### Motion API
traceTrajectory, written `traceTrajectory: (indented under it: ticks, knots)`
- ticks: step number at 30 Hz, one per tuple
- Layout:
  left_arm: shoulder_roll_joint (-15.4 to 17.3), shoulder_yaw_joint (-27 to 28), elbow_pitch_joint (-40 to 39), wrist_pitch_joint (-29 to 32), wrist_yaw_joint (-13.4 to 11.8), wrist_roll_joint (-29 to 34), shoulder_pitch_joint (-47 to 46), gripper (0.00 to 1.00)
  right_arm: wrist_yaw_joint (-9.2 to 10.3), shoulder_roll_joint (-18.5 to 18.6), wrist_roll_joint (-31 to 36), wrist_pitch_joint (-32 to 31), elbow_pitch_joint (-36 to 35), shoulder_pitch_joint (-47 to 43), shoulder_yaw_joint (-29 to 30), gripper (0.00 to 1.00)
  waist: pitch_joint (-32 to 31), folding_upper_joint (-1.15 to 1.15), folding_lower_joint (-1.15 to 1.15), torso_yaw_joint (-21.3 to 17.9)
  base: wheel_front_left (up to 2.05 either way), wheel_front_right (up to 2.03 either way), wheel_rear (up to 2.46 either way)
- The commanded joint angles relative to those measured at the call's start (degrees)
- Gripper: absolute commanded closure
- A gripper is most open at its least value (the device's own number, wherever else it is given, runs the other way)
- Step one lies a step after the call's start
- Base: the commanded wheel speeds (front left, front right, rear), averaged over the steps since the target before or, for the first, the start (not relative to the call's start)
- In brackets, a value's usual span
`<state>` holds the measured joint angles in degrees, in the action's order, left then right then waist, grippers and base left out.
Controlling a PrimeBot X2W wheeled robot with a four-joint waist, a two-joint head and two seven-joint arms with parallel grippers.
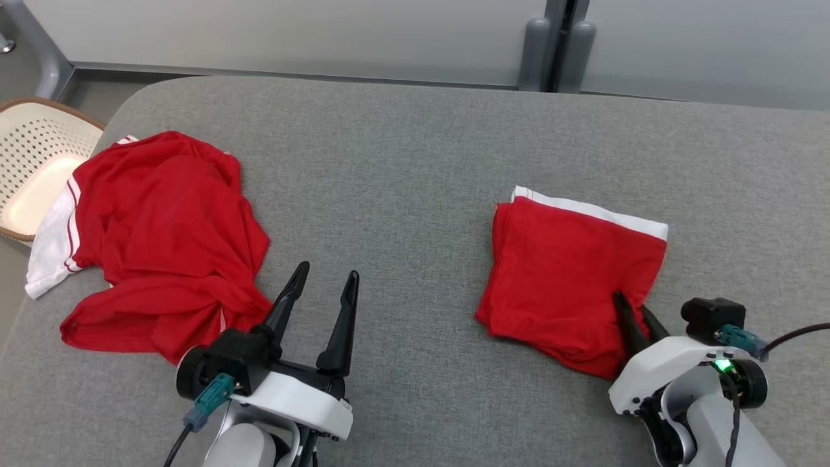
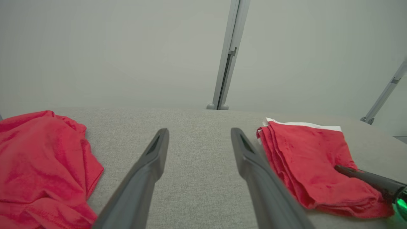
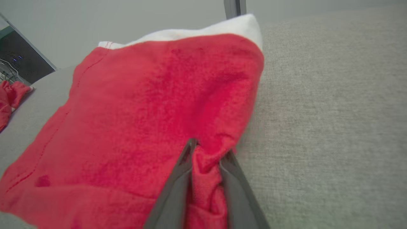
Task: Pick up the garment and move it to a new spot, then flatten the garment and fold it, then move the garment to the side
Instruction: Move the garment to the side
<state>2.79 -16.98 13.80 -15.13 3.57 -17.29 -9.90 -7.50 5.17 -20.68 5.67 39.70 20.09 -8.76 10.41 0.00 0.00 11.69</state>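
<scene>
Grey cushioned surface (image 1: 415, 162) stretching wide under a pale wall, and on its right half, toward the near edge, sits the folded garment (image 1: 564, 272): red, squared up, with a white band (image 1: 596, 211) along its far side. Now look at the right gripper (image 1: 631, 303). It's in on the garment's near right corner, fingers (image 3: 178, 178) drawn close with a ridge of red cloth bunched up between them, and that's a pinch on the fabric! The rest of the garment lies flat, spreading away from the fingertips toward the far edge. By the near edge, left of the middle, the left gripper (image 1: 327, 271) has its fingers spread wide with nothing between them, just beside a crumpled garment (image 1: 162, 240) heaped on the left side. Off the left edge stands a perforated cream basket (image 1: 39, 149).
</scene>
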Motion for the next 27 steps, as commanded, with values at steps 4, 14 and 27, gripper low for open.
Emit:
traceTrajectory:
  ticks: [4, 14, 27]
  knots:
    - [0.2, -0.1, -0.4, 0.0, 0.7, 1.4, -1.1, 0.0, 0.02, 2.1, 1.5, 2.3, 2.0, 1.9, -3.0, 1.0, -0.5, 0.0, 0.0, -2.3, 0.0, 0.0, 0.0]
    - [0.2, -1.7, -3.1, 0.0, 1.7, 5.0, -3.1, 0.0, 0.02, 11.2, 7.7, 5.6, 2.3, 7.5, -12.1, 1.0, 1.6, 0.0, 0.0, -10.4, 0.0, 0.0, 0.0]
    - [0.2, -6.4, -7.8, 0.0, 3.1, 8.2, -13.3, 0.0, 0.04, 31.7, 8.6, 3.5, 0.5, 21.9, -25.2, 1.0, 14.4, 0.0, 0.0, -18.1, 0.0, 0.0, 0.0]
